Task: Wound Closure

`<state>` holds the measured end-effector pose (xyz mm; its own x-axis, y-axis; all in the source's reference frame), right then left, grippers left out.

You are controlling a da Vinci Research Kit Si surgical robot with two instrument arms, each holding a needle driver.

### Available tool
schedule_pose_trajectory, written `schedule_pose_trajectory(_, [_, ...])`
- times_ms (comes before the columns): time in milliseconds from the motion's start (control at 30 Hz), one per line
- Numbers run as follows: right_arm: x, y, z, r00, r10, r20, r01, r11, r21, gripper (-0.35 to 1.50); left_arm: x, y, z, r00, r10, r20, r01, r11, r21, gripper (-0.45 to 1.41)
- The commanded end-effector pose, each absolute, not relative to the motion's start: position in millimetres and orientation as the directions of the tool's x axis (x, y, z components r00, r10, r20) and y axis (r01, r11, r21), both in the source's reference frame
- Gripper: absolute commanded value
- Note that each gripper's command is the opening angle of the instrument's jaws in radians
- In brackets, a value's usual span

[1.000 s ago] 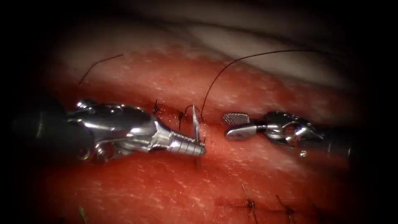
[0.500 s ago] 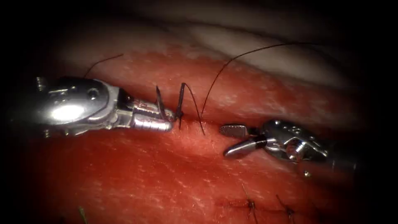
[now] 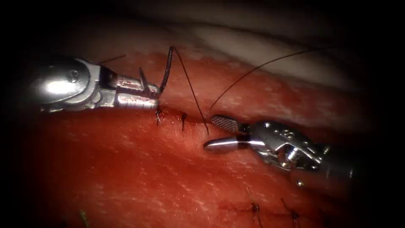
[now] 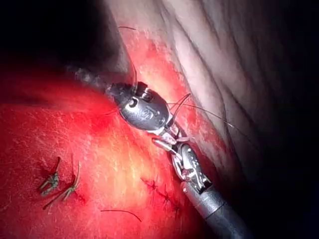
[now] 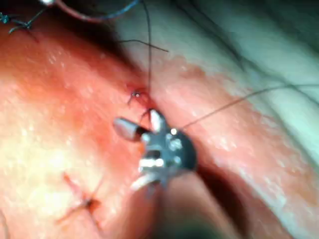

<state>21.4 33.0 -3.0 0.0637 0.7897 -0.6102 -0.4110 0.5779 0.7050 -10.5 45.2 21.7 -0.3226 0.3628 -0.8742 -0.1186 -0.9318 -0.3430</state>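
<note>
My left tool is shut on the dark curved needle near its lower end. The needle stands free of the tissue, above the left part of the cut. Thread runs from the needle's upper end down into the tissue beside two stitches. A second strand arcs off to the upper right. My right tool is open at the right of that entry point and holds nothing. The right tool's jaws stand apart in the right wrist view too. Both tools only seem to meet tip to tip in the left wrist view.
Finished stitches lie on a lower cut at the bottom right. A loose cut end of thread lies behind the left tool. Pale tissue rises at the back. Red fluid wets the tissue's surface.
The left tool has drawn the needle out of the tissue, carrying it left and upward, and thread has followed through. The right tool has slid down and left, staying open.
</note>
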Motion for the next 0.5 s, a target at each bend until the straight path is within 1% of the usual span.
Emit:
schedule_pose_trajectory(33, [22.0, 33.5, -2.4, 0.061, 0.786, -0.615, -0.421, 0.579, 0.698, 1.04, -11.1, 44.6, 22.2, -0.319, 0.363, -0.875, -0.11, -0.932, -0.347, -0.35])
schedule_pose_trajectory(300, [24.0, 32.5, -0.7, 0.072, 0.774, -0.629, -0.394, 0.601, 0.695, 0.91, -11.6, 44.3, 21.7, -0.313, 0.364, -0.877, -0.098, -0.931, -0.351, -0.35])
schedule_pose_trajectory(500, [24.3, 32.4, -0.5, 0.084, 0.771, -0.631, -0.398, 0.607, 0.688, 0.86, -11.7, 44.2, 21.6, -0.313, 0.365, -0.877, -0.099, -0.931, -0.351, -0.35])
